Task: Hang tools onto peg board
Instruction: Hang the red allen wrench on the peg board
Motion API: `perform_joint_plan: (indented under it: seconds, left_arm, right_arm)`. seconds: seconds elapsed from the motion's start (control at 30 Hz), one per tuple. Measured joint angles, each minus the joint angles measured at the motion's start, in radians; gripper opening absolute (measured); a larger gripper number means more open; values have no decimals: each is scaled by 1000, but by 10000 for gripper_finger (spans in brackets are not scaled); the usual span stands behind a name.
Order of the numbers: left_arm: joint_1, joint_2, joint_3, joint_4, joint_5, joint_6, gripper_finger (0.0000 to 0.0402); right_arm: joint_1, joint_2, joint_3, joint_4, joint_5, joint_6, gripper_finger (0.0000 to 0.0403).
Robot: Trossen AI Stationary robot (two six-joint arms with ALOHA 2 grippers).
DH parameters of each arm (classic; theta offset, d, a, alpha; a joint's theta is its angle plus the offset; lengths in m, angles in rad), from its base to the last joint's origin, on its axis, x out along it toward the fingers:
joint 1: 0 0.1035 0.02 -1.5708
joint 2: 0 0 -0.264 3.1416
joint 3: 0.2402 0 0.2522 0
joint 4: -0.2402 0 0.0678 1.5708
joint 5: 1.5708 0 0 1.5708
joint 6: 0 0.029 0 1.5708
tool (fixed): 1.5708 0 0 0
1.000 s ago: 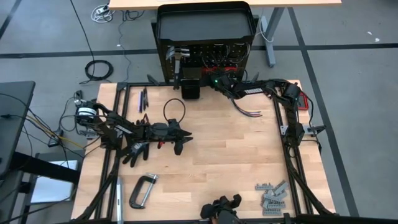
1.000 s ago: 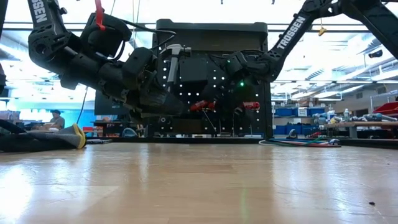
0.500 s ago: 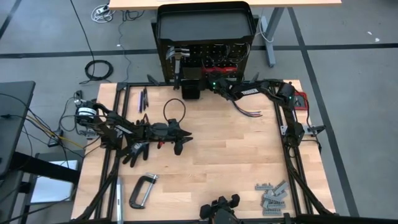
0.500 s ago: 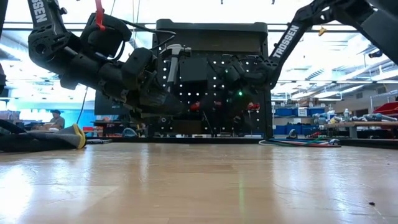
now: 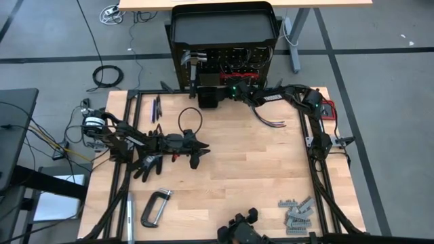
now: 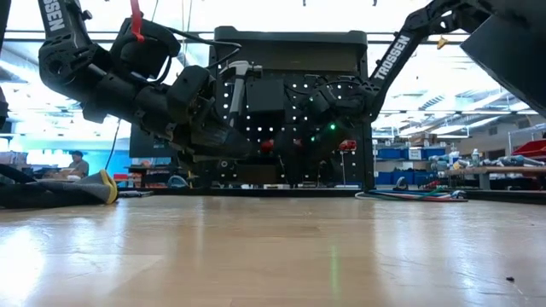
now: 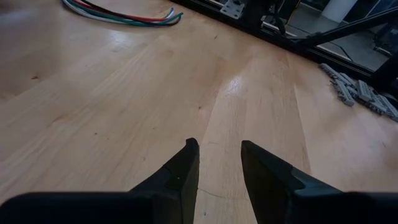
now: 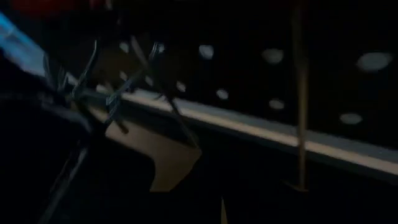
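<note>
right gripper (image 5: 229, 90) sits pressed up against the peg board (image 5: 224, 66) at the far edge of the table (image 5: 251, 169), its fingers pressed together with nothing seen between them. from its wrist camera only the dark perforated panel (image 8: 298, 68) and some thin wire hooks show, very close. red-handled drivers (image 5: 241, 73) hang on the board just beyond this claw, and a steel-headed hammer (image 5: 193, 61) hangs off to its side, toward the left arm. in the low view the hammer (image 6: 237, 85) is upright on the board and red handles (image 6: 345, 145) show low on the panel.

left gripper (image 5: 201, 150) hovers low over the middle of the table, well apart from the board, its fingers (image 7: 180, 171) spread partway and empty, only bare wood between them. a black work glove (image 5: 148, 163) lies just behind this claw under the arm. a grey c-clamp (image 5: 154, 207) lies flat on the table nearer the front edge, to the arm's side. grey metal pieces (image 5: 296, 213) lie at the front right corner, far from both claws. a bundle of cables (image 7: 124, 12) rests ahead of the left claw.
</note>
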Motion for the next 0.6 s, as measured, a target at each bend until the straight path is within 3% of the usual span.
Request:
perform_joint_plan:
  seconds: [0.23, 0.4, 0.6]
  left_arm:
    - [0, 0, 0, -1, -2, 0, 125]
    - [0, 0, 0, -2, -2, 0, 125]
    - [0, 0, 0, -2, -2, 0, 125]
  right_arm:
    - [0, 0, 0, -2, 13, -24, 5]
    - [-1, 0, 0, 102, -47, -62, 5]
    - [-1, 0, 0, 89, -21, -69, 5]
